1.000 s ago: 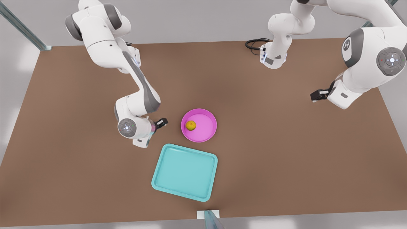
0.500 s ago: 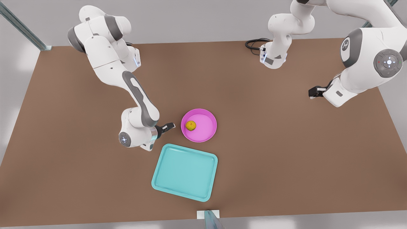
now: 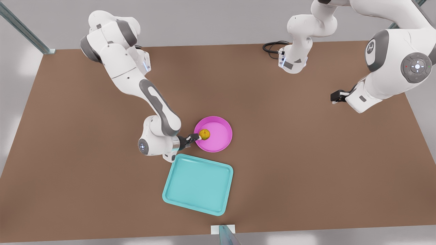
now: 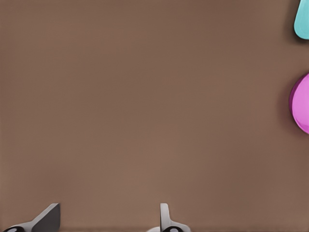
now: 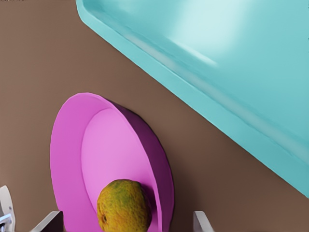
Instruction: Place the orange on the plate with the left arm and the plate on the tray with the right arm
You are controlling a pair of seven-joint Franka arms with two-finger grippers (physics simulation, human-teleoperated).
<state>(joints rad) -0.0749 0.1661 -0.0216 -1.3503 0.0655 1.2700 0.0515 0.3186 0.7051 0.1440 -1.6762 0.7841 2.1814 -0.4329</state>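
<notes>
Right tool (image 3: 195, 137) nearer plate (image 3: 219, 136) rim

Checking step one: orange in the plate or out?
In. The orange sits inside the plate rim, plate on the table.

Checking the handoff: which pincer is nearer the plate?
Right. The right pincer is at the plate's rim, open, by the orange. The left pincer waits far off toward the front view's right.
</notes>
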